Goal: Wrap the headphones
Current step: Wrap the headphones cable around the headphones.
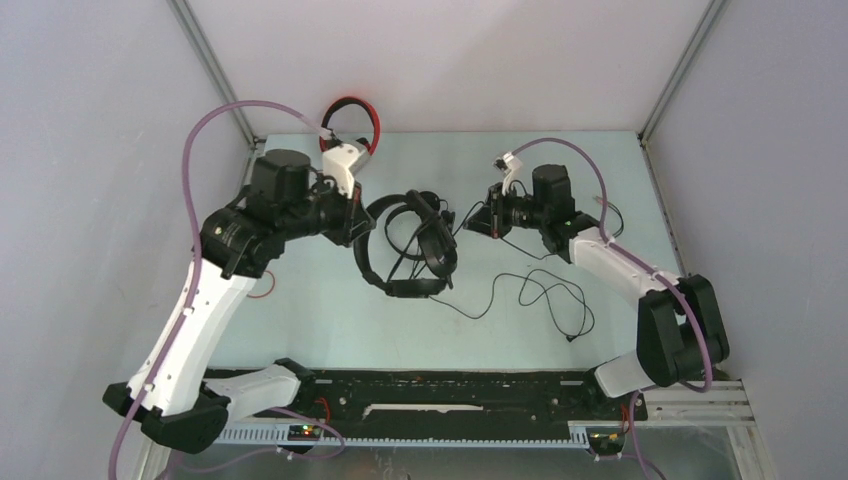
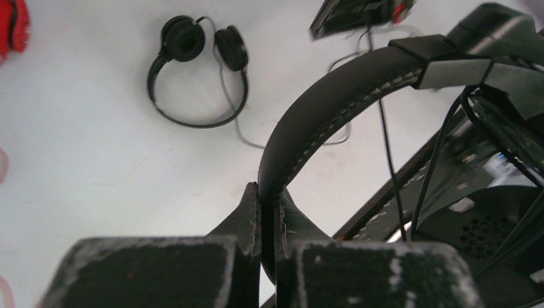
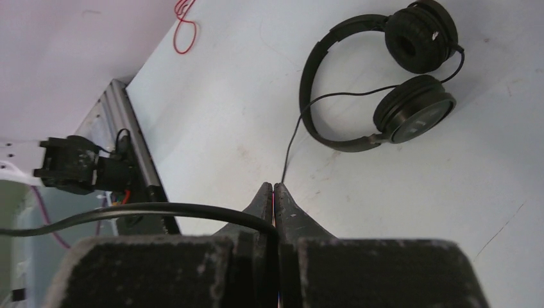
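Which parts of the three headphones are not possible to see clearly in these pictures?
Red headphones: top view, the left arm hides the lower part; left wrist view, the left edge cuts it off.
Held black headphones: left wrist view, ear cups blurred, cut by the right edge.
Other black headphones: top view, the held pair overlaps it.

The pale, scuffed counter (image 1: 330, 330) bears a black over-ear wired headset (image 3: 416, 114) lying flat. Loose thin black cable (image 1: 548, 290) lies right of it, and a red headset (image 1: 350, 100) is behind it to the left.
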Tool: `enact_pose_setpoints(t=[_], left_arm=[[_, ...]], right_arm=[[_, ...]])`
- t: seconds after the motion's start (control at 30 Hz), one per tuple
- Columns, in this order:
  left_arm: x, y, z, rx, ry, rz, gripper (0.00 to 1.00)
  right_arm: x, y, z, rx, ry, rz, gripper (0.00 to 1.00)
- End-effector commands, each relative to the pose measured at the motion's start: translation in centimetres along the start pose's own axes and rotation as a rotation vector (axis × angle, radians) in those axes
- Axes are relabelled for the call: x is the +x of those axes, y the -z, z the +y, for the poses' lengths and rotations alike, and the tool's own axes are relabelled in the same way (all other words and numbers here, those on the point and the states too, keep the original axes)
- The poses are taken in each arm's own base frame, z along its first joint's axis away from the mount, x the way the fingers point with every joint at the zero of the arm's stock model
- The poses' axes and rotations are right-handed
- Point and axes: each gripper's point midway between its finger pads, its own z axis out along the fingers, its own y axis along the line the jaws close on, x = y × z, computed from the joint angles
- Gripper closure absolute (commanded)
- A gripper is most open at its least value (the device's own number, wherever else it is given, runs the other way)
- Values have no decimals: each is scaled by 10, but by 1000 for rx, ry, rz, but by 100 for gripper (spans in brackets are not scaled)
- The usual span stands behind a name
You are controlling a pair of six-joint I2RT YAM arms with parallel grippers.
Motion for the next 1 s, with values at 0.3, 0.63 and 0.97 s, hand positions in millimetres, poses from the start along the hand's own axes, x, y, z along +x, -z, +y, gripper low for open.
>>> enact_pose_setpoints(t=[0.3, 0.63, 0.97], left_arm=[[27, -29, 15, -96, -476, 79, 100], [24, -36, 47, -286, -487, 104, 100], [16, -39, 74, -473, -413, 91, 100]], right_arm=[[-28, 55, 77, -173, -89, 21, 100], [-53, 66, 120, -314, -86, -42, 100], [-68, 67, 177, -486, -68, -72, 100]])
